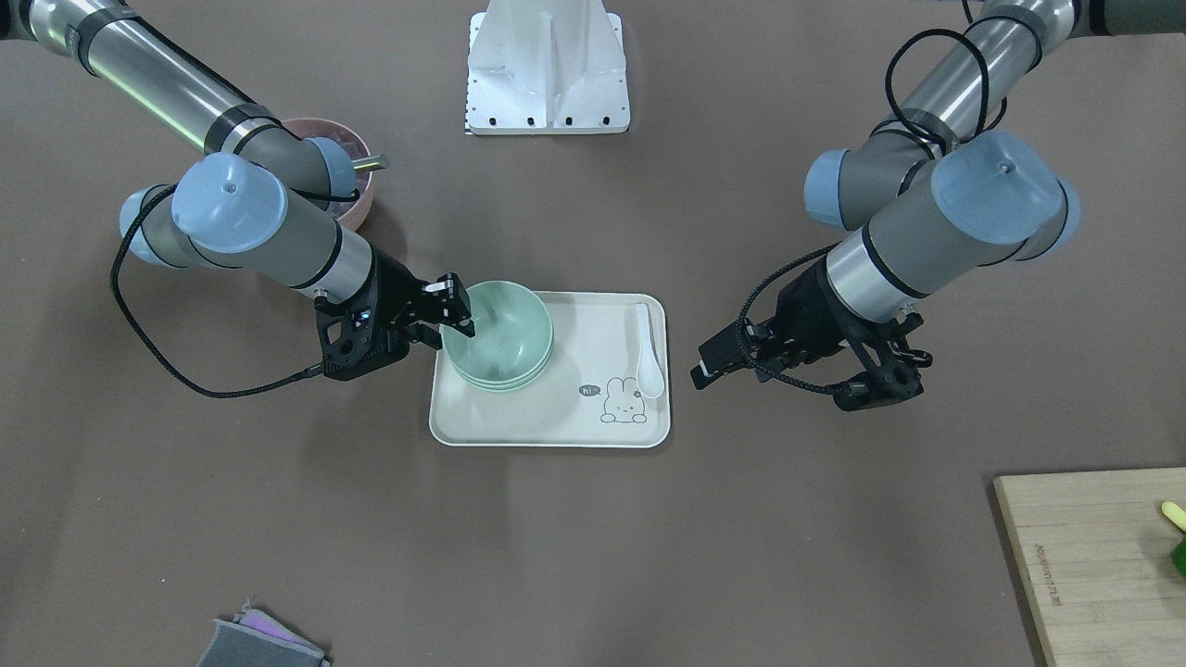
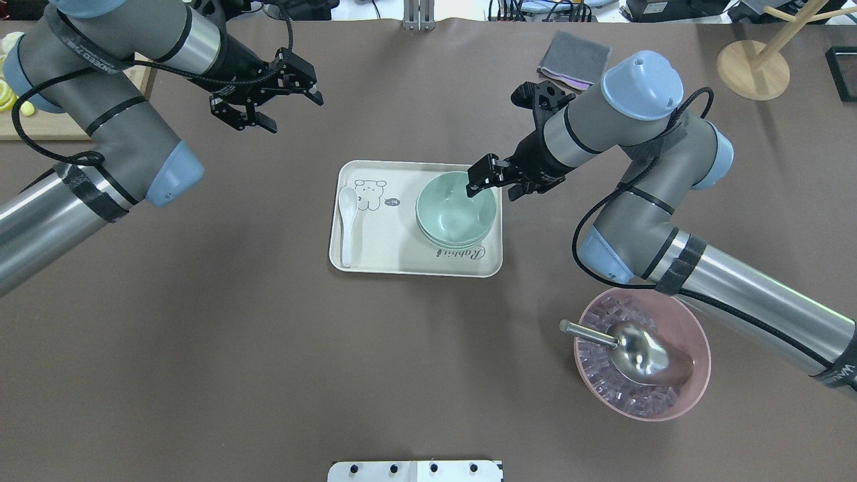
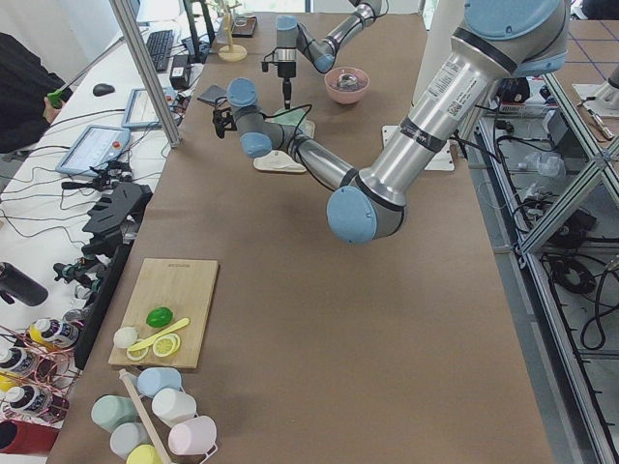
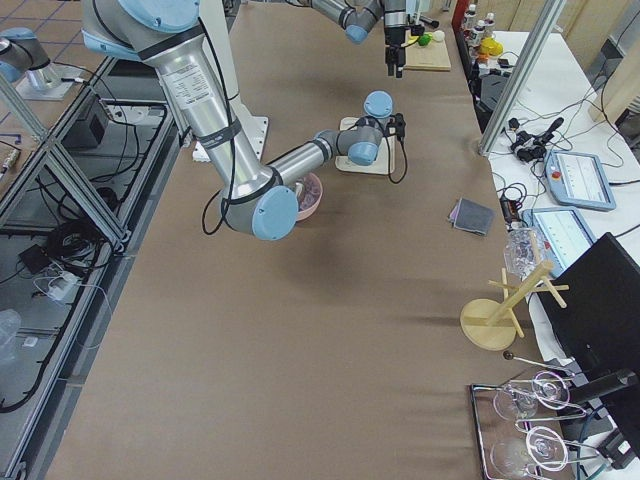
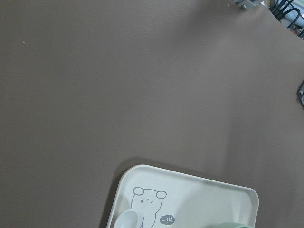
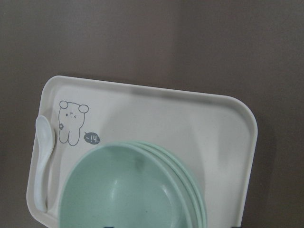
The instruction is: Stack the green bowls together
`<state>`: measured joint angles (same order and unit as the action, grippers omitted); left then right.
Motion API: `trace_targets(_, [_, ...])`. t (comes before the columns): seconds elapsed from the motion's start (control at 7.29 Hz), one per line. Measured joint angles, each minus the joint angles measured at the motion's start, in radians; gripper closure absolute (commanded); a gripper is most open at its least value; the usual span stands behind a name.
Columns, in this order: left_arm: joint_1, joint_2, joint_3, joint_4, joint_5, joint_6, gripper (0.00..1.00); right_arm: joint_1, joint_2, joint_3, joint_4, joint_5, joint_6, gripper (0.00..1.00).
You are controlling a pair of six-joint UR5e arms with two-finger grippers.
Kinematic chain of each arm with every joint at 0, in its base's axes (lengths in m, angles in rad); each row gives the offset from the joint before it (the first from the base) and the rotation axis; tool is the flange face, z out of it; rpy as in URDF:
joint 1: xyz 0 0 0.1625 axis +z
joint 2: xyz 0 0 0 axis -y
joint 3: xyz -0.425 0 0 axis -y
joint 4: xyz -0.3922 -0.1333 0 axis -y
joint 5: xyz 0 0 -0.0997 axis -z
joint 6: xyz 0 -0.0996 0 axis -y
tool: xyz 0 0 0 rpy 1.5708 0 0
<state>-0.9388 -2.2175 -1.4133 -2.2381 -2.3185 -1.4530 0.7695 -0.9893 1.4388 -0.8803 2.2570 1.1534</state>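
Overhead exterior checked first, largest item down; brown table under everything; pale tray near its middle; pink bowl toward the robot's right, no part of the job, well apart from the tray; green bowls nested as one upright stack on the tray's right half, three rims countable in the right wrist view; judged stacking done or all but done.

Right gripper at the stack's rim, on the side away from the spoon; fingers spread, pinching nothing as far as visible; one fingertip over the top bowl's hollow, the other just outside the rim; contact with the rim not resolvable. Left gripper likewise spread and empty, hanging well apart from the tray, beyond its far left corner; only a tray corner and a sliver of green caught in the left wrist view.

Key relation: stack just beneath the right fingers and slightly toward table centre from them; round, so no long axis to line up with; right arm plainly the nearer. Judged next move: straight lift off the rim, not sideways, to avoid dragging the top bowl with the inner finger.

White spoon along the tray's left edge, apart from the bowls.
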Motion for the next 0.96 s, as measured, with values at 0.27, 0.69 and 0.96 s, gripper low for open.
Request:
trace_targets(0.27, [-0.001, -0.001, -0.001, -0.001, 0.002, 0.004, 0.02, 0.052, 0.001, 0.003, -0.007, 0.029, 0.001, 0.0])
trace_targets(0.69, [-0.083, 0.033, -0.035, 0.042, 0.015, 0.133, 0.02, 0.203, -0.027, 0.018, -0.097, 0.06, -0.083, 0.0])
trace_targets(0.96, [-0.23, 0.146, -0.069, 0.095, 0.028, 0.52, 0.02, 0.325, -0.083, 0.04, -0.324, 0.047, -0.427, 0.0])
